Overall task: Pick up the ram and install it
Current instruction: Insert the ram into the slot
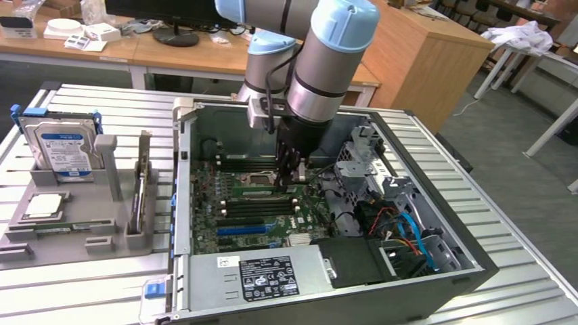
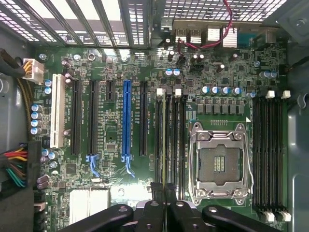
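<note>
Seating step, I'd say: ram (image 2: 167, 140) held edge-on above slot bank (image 2: 179, 140) just beside CPU socket (image 2: 219, 162), inside case (image 1: 434, 291). Hand (image 2: 164, 191) clenched, stick gripped afaict, tips closed on it. Next calls for straight-down press, stick square, latches (image 2: 159, 91) free to snap.

Exterior view high, oblique; wrist view close overhead; shared motherboard (image 1: 262, 210) (image 2: 222, 72)

The arm (image 1: 323, 64) reaches steeply down, its wrist aiming the gripper (image 1: 291, 173) straight downward; the two black fingers (image 2: 157, 199) are closed on the thin ram stick between them
</note>
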You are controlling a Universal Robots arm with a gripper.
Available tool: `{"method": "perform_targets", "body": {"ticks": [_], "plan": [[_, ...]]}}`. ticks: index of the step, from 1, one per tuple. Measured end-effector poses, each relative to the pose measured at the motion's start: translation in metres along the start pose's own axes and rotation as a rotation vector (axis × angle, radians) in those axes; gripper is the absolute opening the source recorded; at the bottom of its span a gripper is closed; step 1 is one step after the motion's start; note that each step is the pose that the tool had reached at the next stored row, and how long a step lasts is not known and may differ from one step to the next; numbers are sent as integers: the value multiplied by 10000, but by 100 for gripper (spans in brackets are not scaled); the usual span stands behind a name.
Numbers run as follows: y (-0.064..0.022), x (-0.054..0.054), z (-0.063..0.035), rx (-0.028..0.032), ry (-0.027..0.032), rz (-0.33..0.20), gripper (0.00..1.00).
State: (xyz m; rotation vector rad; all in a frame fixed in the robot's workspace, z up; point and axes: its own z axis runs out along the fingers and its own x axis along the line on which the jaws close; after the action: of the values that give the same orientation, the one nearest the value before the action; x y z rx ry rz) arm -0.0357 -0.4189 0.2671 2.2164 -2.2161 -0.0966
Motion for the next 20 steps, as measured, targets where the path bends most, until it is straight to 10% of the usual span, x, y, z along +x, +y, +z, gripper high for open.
{"method": "perform_targets", "body": {"ticks": [20], "plan": [[-11, 9, 220, 0, 2, 0, 12]]}}
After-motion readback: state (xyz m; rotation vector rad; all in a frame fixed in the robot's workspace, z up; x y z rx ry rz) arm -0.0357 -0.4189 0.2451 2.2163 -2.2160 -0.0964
